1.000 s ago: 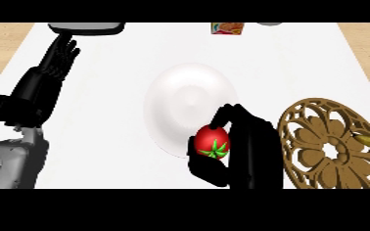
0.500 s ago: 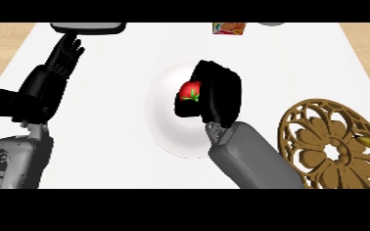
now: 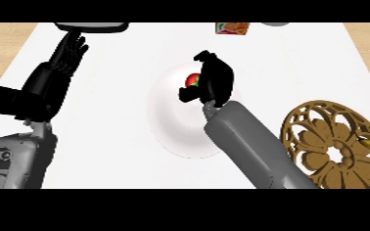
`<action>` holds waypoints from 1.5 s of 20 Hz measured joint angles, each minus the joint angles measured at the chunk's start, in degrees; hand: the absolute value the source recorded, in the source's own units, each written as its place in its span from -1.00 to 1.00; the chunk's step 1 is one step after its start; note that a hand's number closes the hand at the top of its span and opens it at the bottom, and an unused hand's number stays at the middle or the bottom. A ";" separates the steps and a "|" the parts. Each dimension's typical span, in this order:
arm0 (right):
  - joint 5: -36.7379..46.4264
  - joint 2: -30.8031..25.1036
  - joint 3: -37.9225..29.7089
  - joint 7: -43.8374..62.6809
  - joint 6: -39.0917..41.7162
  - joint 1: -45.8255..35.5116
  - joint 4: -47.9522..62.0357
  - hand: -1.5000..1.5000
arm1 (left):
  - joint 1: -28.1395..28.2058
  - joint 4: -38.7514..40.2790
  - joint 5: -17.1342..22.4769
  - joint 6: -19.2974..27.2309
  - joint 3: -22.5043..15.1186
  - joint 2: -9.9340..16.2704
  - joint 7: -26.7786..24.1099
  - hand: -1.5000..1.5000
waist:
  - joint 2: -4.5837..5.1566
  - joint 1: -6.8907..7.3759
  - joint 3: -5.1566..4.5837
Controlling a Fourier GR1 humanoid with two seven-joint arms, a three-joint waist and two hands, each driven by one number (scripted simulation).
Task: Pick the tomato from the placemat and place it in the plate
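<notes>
The right hand had opened and let go of the tomato on the upper part of the white plate. The left hand rested at the left, fingers straight and up. The gold placemat lay at the right, apart from the plate

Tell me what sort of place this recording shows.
Probably a kitchen counter: a white plate, a tomato just let go onto it by the right hand, and a small printed box at the back.
</notes>
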 measured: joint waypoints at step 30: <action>-21.23 -10.11 -3.26 -25.21 -26.57 26.56 -31.01 -1.00 | 2.61 -1.85 -0.28 -0.69 3.44 0.30 1.32 0.00 | -0.94 -3.65 -0.02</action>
